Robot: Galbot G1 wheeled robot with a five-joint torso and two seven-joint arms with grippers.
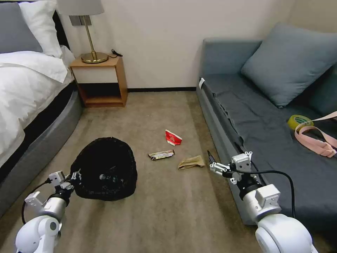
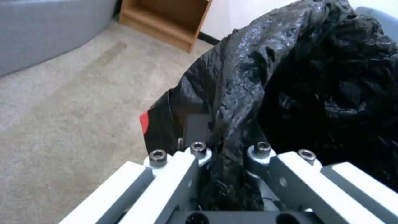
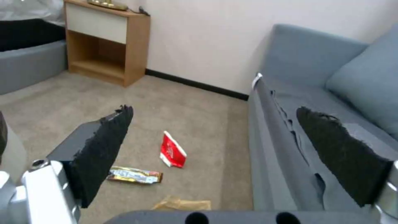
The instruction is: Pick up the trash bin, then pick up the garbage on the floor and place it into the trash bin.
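Here my left pincer (image 2: 226, 155) pinches the trash bin (image 1: 105, 168) by its bag-lined rim, so my right pincer (image 3: 215, 158), wide open and empty, can collect garbage.

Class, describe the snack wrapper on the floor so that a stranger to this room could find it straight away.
Start at the grey sofa and look to the carpet beside it, where three bits of litter lie near the black-lined trash bin. The snack wrapper is the one nearest the bin. It is long, flat and shiny, unlike the red-white carton and crumpled brown paper bag.
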